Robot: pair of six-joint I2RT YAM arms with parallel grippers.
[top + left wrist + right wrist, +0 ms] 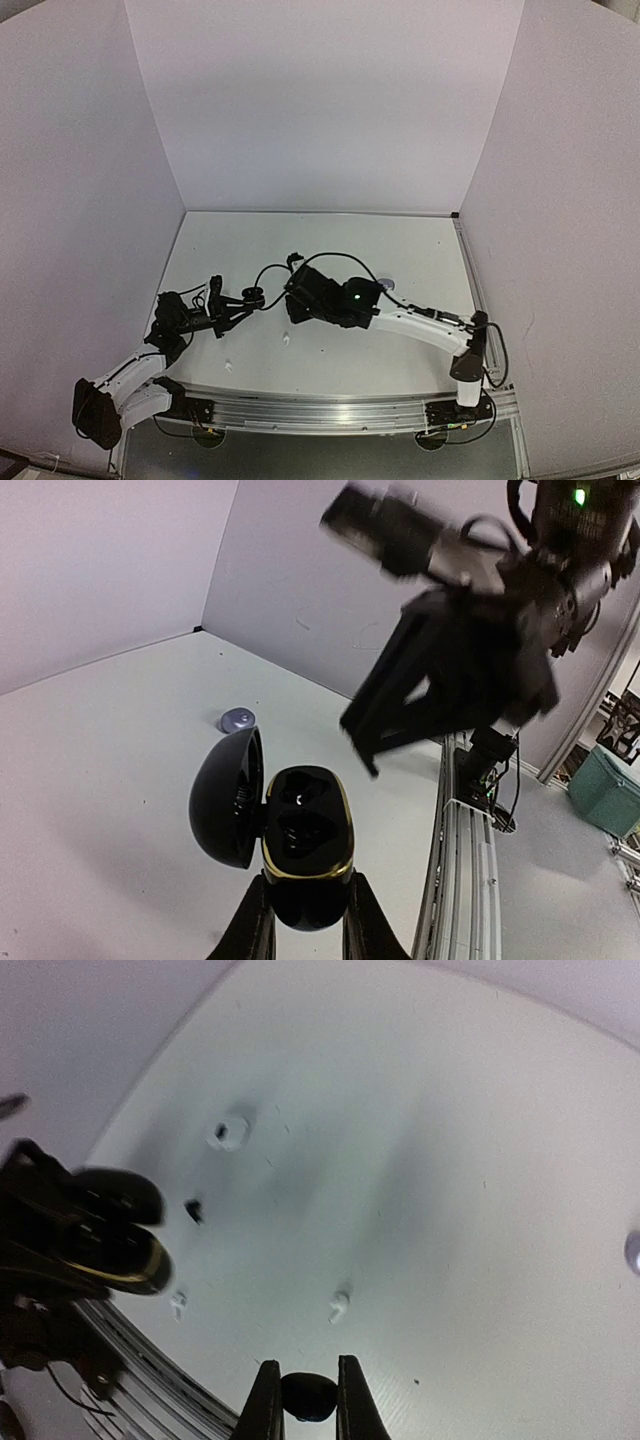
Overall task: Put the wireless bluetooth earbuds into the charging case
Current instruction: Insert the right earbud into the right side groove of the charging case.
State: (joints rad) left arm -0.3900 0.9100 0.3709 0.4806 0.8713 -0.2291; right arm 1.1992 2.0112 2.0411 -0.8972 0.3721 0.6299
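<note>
Wrist views only: right tool (304,1375) tight on black earbud (308,1398), left tool (307,882) on open case (305,825).

Right hand (358,745) motion-blurred in left wrist view; silvery grey round case half off right wrist view's edge.

L arm (135,370) & R arm (420,322) reach inward over table (400,250), two white buds (287,338) nearby.

Light: bright, even, diffuse from above.
Shadows: soft grey patches on table (450,1110).
Blur: right arm (470,670) motion-smeared; right wrist view soft.
Edges: wide-angle curvature.
</note>
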